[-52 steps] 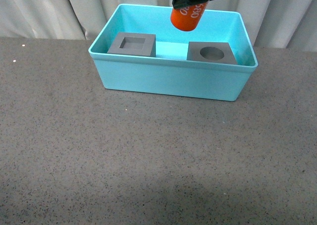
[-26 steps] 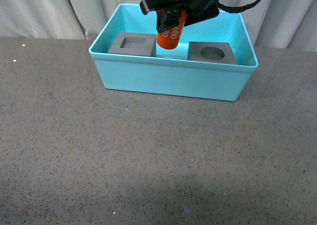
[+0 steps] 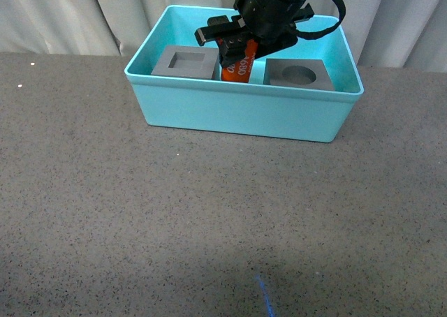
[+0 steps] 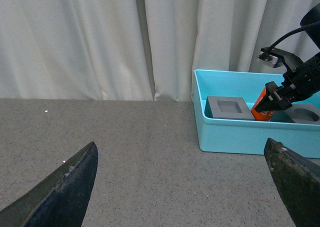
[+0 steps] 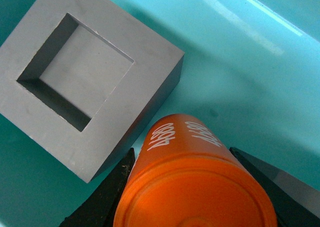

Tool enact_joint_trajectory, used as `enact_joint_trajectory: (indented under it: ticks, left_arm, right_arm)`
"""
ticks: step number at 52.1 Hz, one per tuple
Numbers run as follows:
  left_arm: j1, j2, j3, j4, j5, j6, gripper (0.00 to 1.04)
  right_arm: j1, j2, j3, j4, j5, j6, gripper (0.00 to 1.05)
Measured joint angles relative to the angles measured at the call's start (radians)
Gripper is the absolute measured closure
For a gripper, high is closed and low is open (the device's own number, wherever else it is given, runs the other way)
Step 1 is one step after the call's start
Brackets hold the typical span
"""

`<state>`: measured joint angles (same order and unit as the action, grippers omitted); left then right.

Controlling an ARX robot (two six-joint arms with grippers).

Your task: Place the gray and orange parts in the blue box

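The blue box point(image 3: 237, 114) stands at the far side of the table. In it lie a gray cube with a square recess point(image 3: 186, 61) on the left and a gray cube with a round recess point(image 3: 299, 74) on the right. My right gripper point(image 3: 237, 52) is shut on the orange cylinder point(image 3: 239, 64) and holds it tilted, low inside the box between the two cubes. In the right wrist view the orange cylinder point(image 5: 192, 182) sits between the jaws, right beside the square-recess cube point(image 5: 85, 77). My left gripper point(image 4: 185, 187) is open and empty, over the table well left of the box point(image 4: 250, 134).
White curtains point(image 3: 63, 13) hang behind the table. The gray speckled tabletop point(image 3: 209, 219) stretches in front of the box.
My right gripper has come down with the orange cylinder, from above the box's rim to low inside the box between the two cubes.
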<state>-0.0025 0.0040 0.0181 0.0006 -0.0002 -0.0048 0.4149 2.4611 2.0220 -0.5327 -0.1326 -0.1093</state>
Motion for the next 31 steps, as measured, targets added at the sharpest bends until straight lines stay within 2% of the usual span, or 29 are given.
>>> enact_joint_trajectory:
  ticks: [31]
  left_arm:
    - [0.0, 0.0, 0.0, 0.0, 0.0, 0.0, 0.07]
  right_arm:
    - [0.0, 0.068, 0.081, -0.059, 0.001, 0.01, 0.6]
